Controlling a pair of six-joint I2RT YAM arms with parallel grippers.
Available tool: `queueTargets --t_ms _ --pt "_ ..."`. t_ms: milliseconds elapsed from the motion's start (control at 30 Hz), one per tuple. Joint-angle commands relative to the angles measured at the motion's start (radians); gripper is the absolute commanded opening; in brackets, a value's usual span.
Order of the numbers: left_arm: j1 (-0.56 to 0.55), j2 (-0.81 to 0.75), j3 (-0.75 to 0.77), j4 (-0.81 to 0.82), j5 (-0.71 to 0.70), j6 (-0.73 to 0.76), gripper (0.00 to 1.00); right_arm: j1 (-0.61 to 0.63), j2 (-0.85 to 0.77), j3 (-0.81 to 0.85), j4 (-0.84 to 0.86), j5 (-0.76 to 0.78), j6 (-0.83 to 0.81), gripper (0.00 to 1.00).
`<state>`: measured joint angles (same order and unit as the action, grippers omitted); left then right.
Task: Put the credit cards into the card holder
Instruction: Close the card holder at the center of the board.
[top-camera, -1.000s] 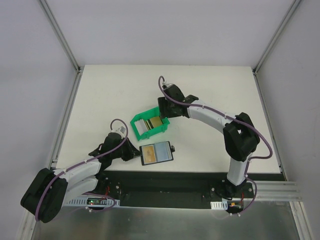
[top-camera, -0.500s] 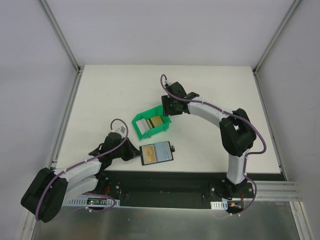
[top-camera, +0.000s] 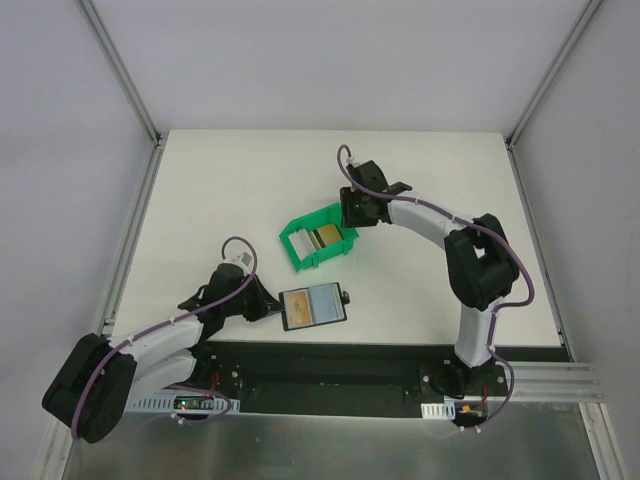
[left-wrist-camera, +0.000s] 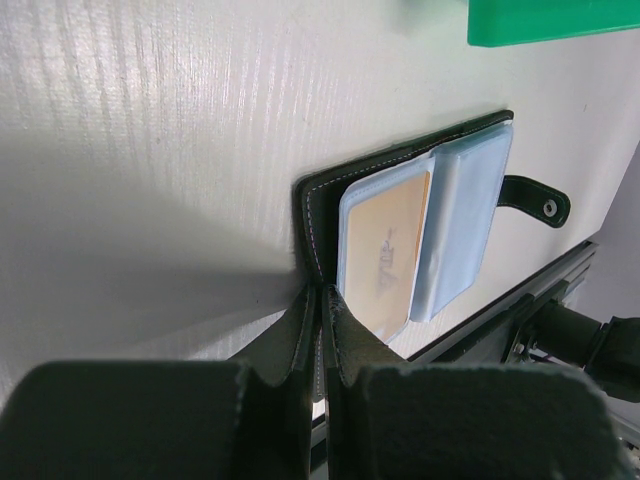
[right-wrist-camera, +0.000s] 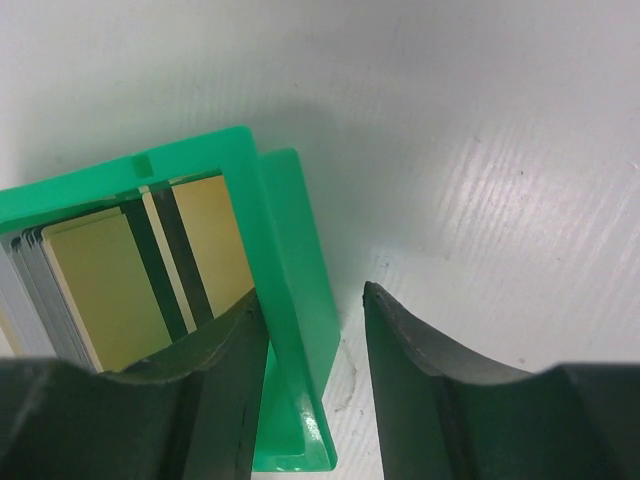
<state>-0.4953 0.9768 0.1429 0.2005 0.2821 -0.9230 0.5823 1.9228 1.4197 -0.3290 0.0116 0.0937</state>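
Observation:
The card holder (top-camera: 314, 306) lies open near the front edge, black with bluish-grey pockets (left-wrist-camera: 462, 215) and a gold card (left-wrist-camera: 385, 255) in its left pocket. My left gripper (left-wrist-camera: 322, 295) is shut on the card holder's left edge; in the top view the left gripper (top-camera: 270, 310) sits at the holder's left side. More credit cards (right-wrist-camera: 110, 290), gold with dark stripes, stand in a green bin (right-wrist-camera: 285, 250). My right gripper (right-wrist-camera: 312, 295) straddles the bin's right wall: one finger touches it inside, the other stands apart outside. In the top view the right gripper (top-camera: 352, 222) is at the bin's (top-camera: 300, 252) right end.
The white table (top-camera: 220, 190) is walled by grey panels on the left, back and right. A black rail (top-camera: 330, 358) runs along the front edge, just below the card holder. The holder's strap tab (left-wrist-camera: 535, 198) points to the right.
The right gripper has shifted right and its jaws have narrowed around the bin wall. The green bin has slid right and slightly back with it. The left arm has not moved.

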Motion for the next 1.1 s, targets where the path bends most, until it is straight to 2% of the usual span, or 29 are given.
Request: queueTargets --t_ms 0,100,167,400,600,767,933,1067 --pt "0.009 0.034 0.001 -0.113 -0.024 0.055 0.00 -0.030 -0.074 -0.044 -0.002 0.027 0.020 0.44" --pt "0.009 0.036 0.004 -0.113 -0.024 0.056 0.00 -0.035 -0.110 -0.077 0.008 0.044 0.035 0.44" --pt "0.009 0.037 0.006 -0.115 -0.024 0.056 0.00 -0.038 -0.143 -0.103 0.071 -0.036 0.008 0.48" --pt "0.009 0.013 0.055 -0.153 0.032 0.082 0.00 -0.048 -0.316 -0.080 0.050 -0.188 -0.014 0.59" --pt "0.009 -0.066 0.132 -0.225 0.081 0.095 0.00 -0.035 -0.571 -0.361 0.148 -0.200 0.127 0.61" --pt "0.009 -0.058 0.221 -0.299 0.130 0.159 0.00 0.037 -0.715 -0.599 0.173 -0.168 0.244 0.59" --pt "0.009 -0.017 0.300 -0.326 0.196 0.185 0.00 0.125 -0.725 -0.738 0.186 -0.150 0.339 0.57" --pt "0.009 0.009 0.356 -0.340 0.226 0.191 0.00 0.169 -0.662 -0.766 0.205 -0.157 0.383 0.54"
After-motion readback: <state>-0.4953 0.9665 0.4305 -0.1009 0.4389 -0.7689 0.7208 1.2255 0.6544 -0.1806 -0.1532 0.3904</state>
